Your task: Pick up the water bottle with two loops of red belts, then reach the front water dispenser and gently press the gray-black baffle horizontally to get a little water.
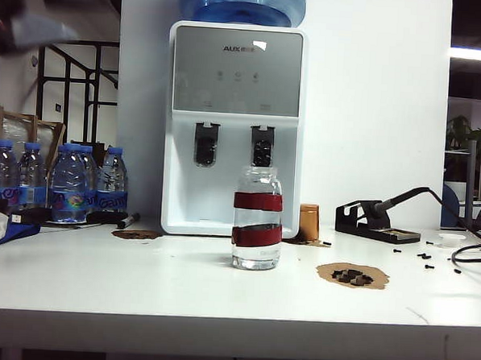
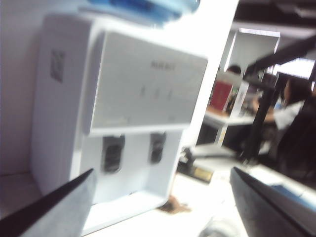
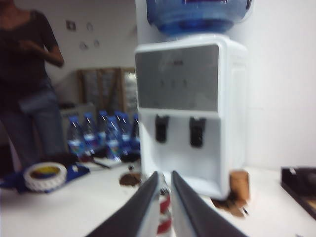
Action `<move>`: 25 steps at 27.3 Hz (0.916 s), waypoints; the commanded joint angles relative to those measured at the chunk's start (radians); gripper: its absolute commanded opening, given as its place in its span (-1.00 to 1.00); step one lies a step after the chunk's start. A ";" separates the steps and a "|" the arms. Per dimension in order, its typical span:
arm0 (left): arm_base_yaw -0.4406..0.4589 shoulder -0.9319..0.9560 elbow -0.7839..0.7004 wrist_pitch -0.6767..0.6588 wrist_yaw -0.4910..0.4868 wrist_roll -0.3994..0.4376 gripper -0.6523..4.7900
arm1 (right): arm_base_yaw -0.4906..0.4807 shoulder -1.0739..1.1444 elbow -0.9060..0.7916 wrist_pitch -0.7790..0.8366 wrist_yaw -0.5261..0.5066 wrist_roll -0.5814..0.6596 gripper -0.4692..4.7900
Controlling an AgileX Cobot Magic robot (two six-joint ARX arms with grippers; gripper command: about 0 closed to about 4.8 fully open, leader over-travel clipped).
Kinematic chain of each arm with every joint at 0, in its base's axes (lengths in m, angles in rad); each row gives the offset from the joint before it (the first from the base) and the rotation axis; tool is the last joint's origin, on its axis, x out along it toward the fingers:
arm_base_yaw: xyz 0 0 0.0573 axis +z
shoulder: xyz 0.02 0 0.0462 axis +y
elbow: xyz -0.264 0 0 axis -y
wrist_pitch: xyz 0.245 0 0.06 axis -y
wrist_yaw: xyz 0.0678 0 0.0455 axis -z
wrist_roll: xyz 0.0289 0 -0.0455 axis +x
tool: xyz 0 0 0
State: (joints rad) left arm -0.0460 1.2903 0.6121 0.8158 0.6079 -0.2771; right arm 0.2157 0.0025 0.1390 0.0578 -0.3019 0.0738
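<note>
Dark fingers of the left gripper (image 2: 160, 207) stand wide apart with nothing between them, one at each lower corner of the blurred left wrist view, the water dispenser (image 2: 64, 123) behind them. Right gripper (image 3: 165, 202) is nearly closed, a thin gap between its fingers, nothing held; through that gap a sliver of the water bottle (image 3: 164, 210) shows. Only the left gripper appears in the exterior view. There the water bottle (image 1: 257, 218), with two red bands, stands upright on the white table (image 1: 178, 290) at frame centre, just before the water dispenser (image 1: 233, 131). Gray-black baffle (image 1: 206, 143) sits above and left of the bottle, untouched.
</note>
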 commanded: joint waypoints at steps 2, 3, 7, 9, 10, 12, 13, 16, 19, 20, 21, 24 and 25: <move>-0.048 0.158 0.004 0.121 0.013 0.128 0.88 | 0.001 0.001 0.069 0.048 -0.039 0.019 0.64; -0.055 0.189 0.004 0.140 0.029 0.137 0.88 | 0.001 0.002 0.085 0.046 -0.035 0.029 0.78; -0.087 0.303 0.004 0.227 0.109 0.151 0.88 | 0.000 0.022 0.171 -0.033 -0.005 0.091 0.78; -0.111 0.357 0.004 0.272 0.146 0.195 0.88 | 0.000 0.053 0.217 -0.093 -0.021 0.085 0.78; -0.118 0.384 0.004 0.293 0.167 0.228 0.88 | 0.000 0.076 0.243 -0.124 -0.035 0.083 0.78; -0.134 0.459 0.006 0.331 0.221 0.311 0.89 | 0.000 0.148 0.296 -0.169 -0.064 0.082 0.78; -0.137 0.516 0.008 0.396 0.232 0.349 0.98 | 0.000 0.203 0.330 -0.193 -0.065 0.068 0.78; -0.151 0.657 0.074 0.465 0.222 0.377 1.00 | 0.000 0.316 0.386 -0.251 -0.065 -0.001 0.78; -0.151 0.795 0.205 0.457 0.248 0.370 1.00 | 0.000 0.447 0.401 -0.246 -0.089 -0.027 0.78; -0.152 0.811 0.224 0.456 0.275 0.370 1.00 | 0.001 0.477 0.401 -0.246 -0.091 -0.043 0.78; -0.153 0.828 0.243 0.456 0.304 0.368 1.00 | 0.001 0.497 0.401 -0.244 -0.095 -0.049 0.80; -0.157 0.854 0.256 0.449 0.357 0.365 1.00 | 0.001 0.563 0.401 -0.212 -0.088 -0.087 0.97; -0.159 0.858 0.255 0.444 0.375 0.365 1.00 | 0.001 0.585 0.401 -0.190 -0.084 -0.100 0.97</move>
State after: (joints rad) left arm -0.2005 2.1410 0.8677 1.2575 0.9337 0.0895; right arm 0.2157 0.5636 0.5354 -0.1829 -0.3931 0.0071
